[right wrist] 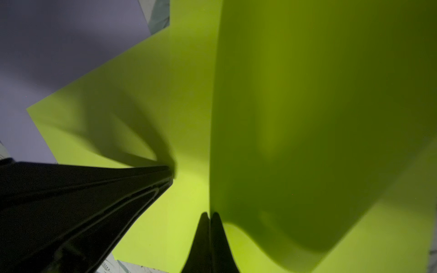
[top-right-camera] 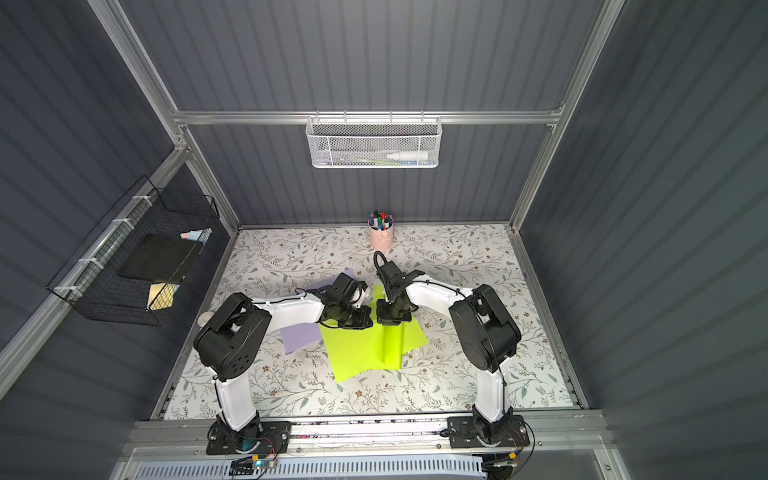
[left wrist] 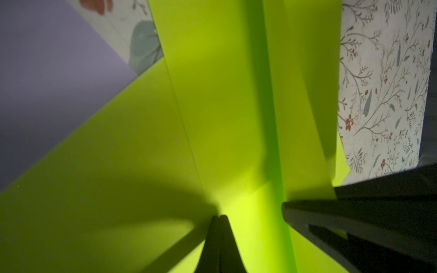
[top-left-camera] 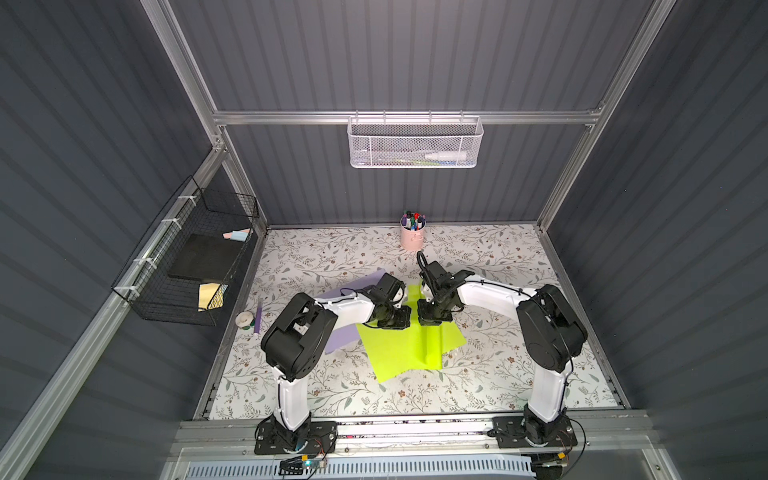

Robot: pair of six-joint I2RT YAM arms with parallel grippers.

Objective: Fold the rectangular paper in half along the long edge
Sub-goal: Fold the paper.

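The rectangular paper (top-left-camera: 395,353) is a lime-green sheet lying askew at mid-table, seen in both top views (top-right-camera: 357,353). One part of it stands up as a ridge (top-left-camera: 428,353). My right gripper (right wrist: 210,214) is shut on the edge of that raised flap (right wrist: 307,118), which rises from its tips. My left gripper (left wrist: 220,216) is shut with nothing between its fingers, its tips down on the flat part of the paper (left wrist: 118,153). The two grippers sit close together over the sheet's far half (top-left-camera: 399,323) (top-left-camera: 434,320).
A lilac sheet (top-left-camera: 343,336) lies under the green one's left side. A pink cup of markers (top-left-camera: 412,237) stands at the back. A tape roll (top-left-camera: 245,319) and a purple pen (top-left-camera: 258,318) lie at the left edge. Wire baskets hang on the walls (top-left-camera: 187,266) (top-left-camera: 413,143).
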